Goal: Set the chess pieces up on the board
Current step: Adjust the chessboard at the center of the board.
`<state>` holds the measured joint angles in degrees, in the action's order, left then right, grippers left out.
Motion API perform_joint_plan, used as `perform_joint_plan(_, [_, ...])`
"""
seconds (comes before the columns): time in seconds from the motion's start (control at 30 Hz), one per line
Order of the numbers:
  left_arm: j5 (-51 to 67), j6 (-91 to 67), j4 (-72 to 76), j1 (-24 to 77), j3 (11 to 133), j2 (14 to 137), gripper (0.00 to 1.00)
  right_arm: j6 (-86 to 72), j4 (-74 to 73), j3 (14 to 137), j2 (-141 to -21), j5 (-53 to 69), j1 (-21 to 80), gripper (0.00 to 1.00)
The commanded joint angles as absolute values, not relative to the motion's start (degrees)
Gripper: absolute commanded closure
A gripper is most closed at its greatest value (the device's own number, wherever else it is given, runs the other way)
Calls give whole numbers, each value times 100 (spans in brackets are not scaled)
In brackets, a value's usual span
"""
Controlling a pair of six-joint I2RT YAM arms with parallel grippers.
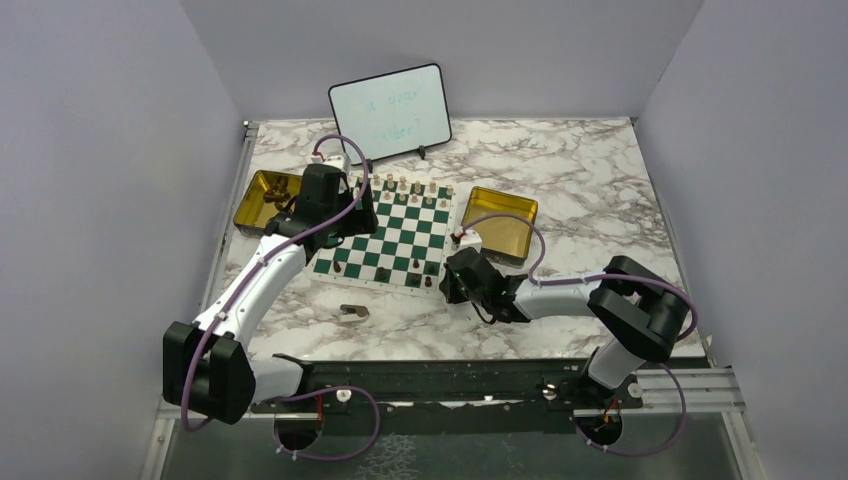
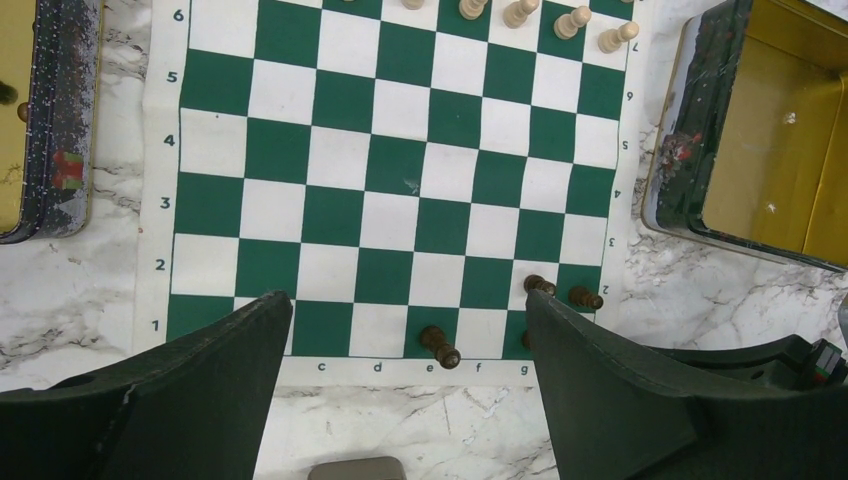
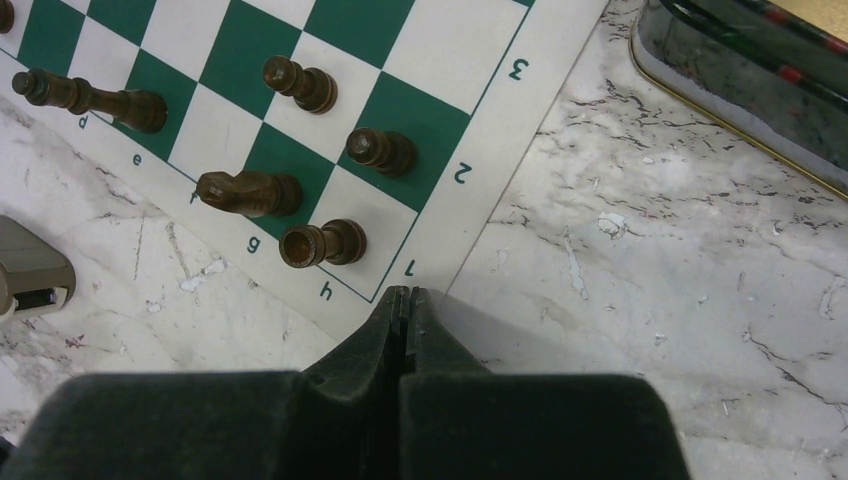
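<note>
Two end effectors are carrying nothing: the right end effector [image 3: 405, 295], pinched together, is hovering just off the green-and-white board's [image 3: 250, 25] h1 corner; the left end effector [image 2: 400, 302] is hanging spread wide above it. Turned dark wooden chess pieces [image 3: 300, 85] are crowding that corner; next is probably fetching another from the gold tin [image 1: 255, 210].

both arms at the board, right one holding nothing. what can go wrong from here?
1. The right pincer is shut and empty, right by the corner of the board. Swinging in low may topple the dark rook or knight standing there.
2. The left pincer hangs open above the board. If both pincers work the near row together, they may clash.
</note>
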<state>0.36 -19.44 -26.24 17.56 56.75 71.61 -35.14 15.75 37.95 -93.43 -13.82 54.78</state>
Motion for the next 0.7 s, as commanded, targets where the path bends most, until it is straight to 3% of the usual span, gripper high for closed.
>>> perform_joint_plan(0.0, [-136, -1907, -2638, 1701, 5634, 7103, 12, -3602, 1179, 3798, -9250, -1441, 5559, 97])
perform_joint_plan(0.4, [-749, -2094, -2795, 1658, 5887, 7377, 11, -3245, 459, 4390, -8314, -1692, 5548, 65])
perform_joint_plan(0.67, [-1585, -2096, -3020, 1078, 6741, 7966, 23, -2733, 323, 4180, -6789, -1731, 5553, 33])
